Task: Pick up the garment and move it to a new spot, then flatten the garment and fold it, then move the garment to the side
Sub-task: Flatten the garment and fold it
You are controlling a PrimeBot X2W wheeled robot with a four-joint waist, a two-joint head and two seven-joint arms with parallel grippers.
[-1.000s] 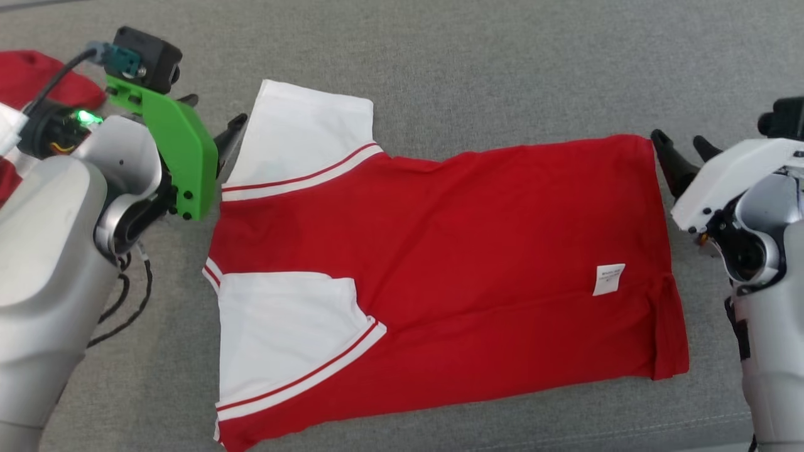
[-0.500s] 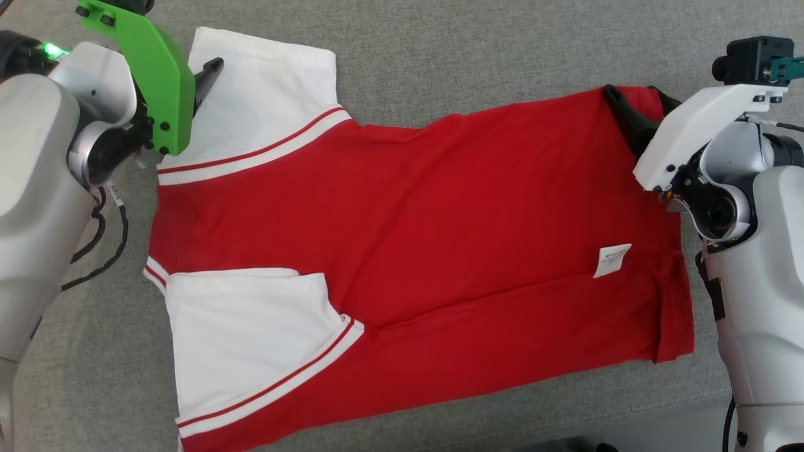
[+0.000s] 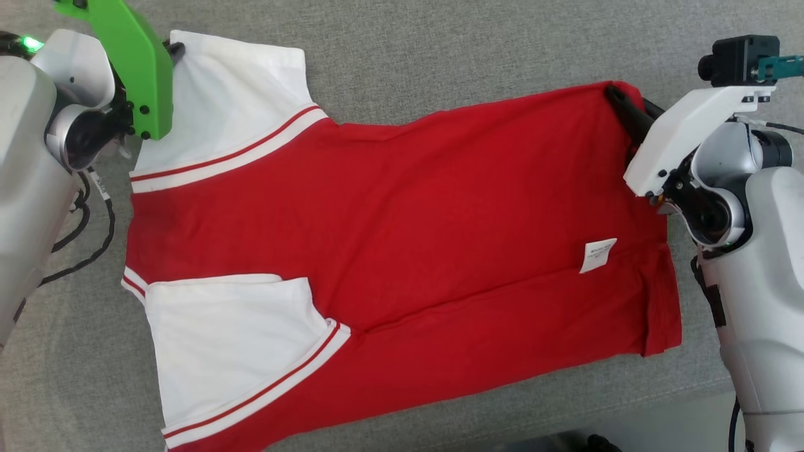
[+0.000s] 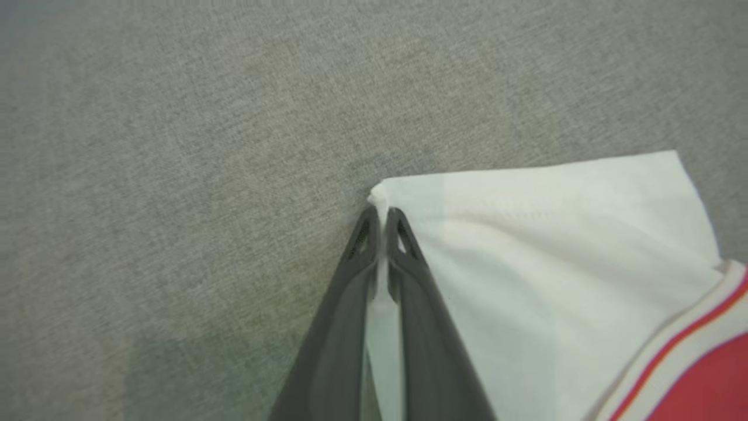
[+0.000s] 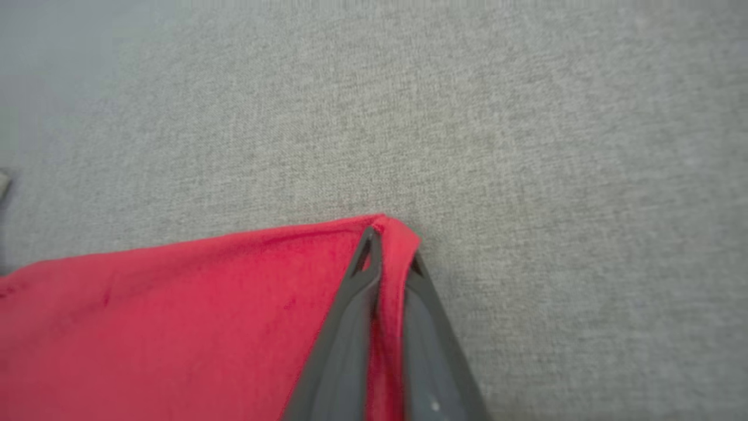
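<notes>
The garment (image 3: 402,213) is a red shirt with white sleeves and red-striped cuffs, lying flat on the grey surface in the head view. My left gripper (image 4: 381,217) is shut on the far corner of the upper white sleeve (image 4: 543,245), with white cloth pinched between its dark fingers. It sits at the upper left of the head view (image 3: 173,50) behind its green mount. My right gripper (image 5: 388,248) is shut on the far red hem corner (image 5: 385,225), at the upper right of the head view (image 3: 625,103). A white label (image 3: 597,254) lies near the hem.
Grey fabric surface (image 3: 440,56) extends beyond the shirt on the far side. The surface's near edge (image 3: 628,427) runs along the lower right. Black cables (image 3: 88,220) hang beside my left arm.
Both grippers have moved onto the shirt's far corners and shut on them, left on the white sleeve, right on the red hem. The head camera has shifted, so the shirt sits further left.
</notes>
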